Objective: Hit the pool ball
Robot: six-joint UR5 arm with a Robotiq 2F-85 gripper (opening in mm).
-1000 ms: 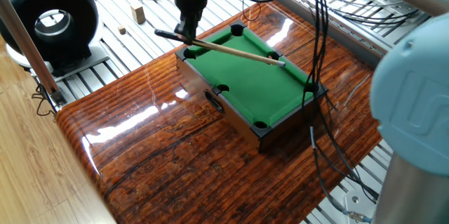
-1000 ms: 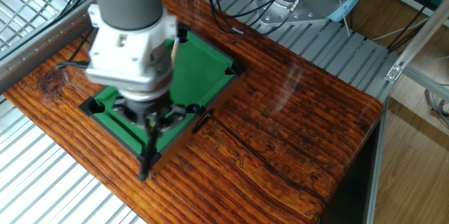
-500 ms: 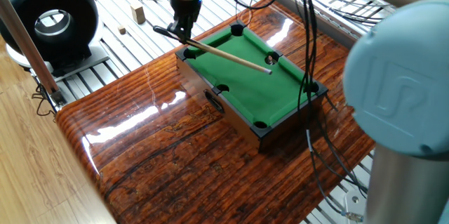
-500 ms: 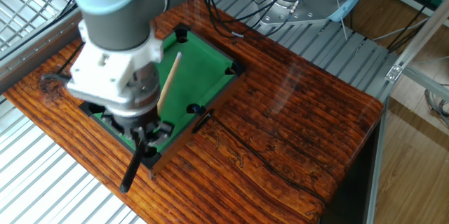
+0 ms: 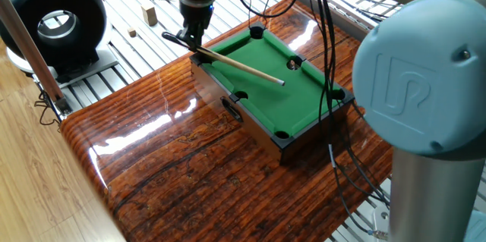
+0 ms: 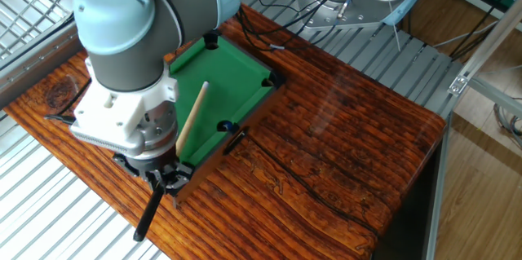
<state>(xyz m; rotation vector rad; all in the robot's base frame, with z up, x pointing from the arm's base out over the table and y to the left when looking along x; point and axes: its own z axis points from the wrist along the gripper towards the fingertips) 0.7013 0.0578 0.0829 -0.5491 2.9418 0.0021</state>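
A mini pool table (image 5: 319, 121) with green felt and a dark frame sits on a glossy, striped wooden tabletop (image 5: 175, 158). The gripper (image 5: 190, 37) hangs just past one short end of the pool table, its two fingers closed around the dark butt of the cue stick (image 5: 241, 65). The pale wooden shaft of the cue stick slants from there out over the felt, its tip near the middle of the playing surface. In the other fixed view the cue stick (image 6: 189, 119) shows the same way, pale shaft over the green and dark handle jutting out beyond the table's end below the gripper (image 6: 165, 180), though the arm's bulky wrist hides much of that end of the pool table (image 6: 245, 68). The pool ball (image 5: 292, 64) appears to be the small dark, shiny spot at the side pocket on the far long rail, well apart from the cue tip; it is too small to be sure whether it lies on the felt or in the pocket. A black ring-shaped device (image 5: 53, 22) stands on the slatted metal bench beside the wooden top.
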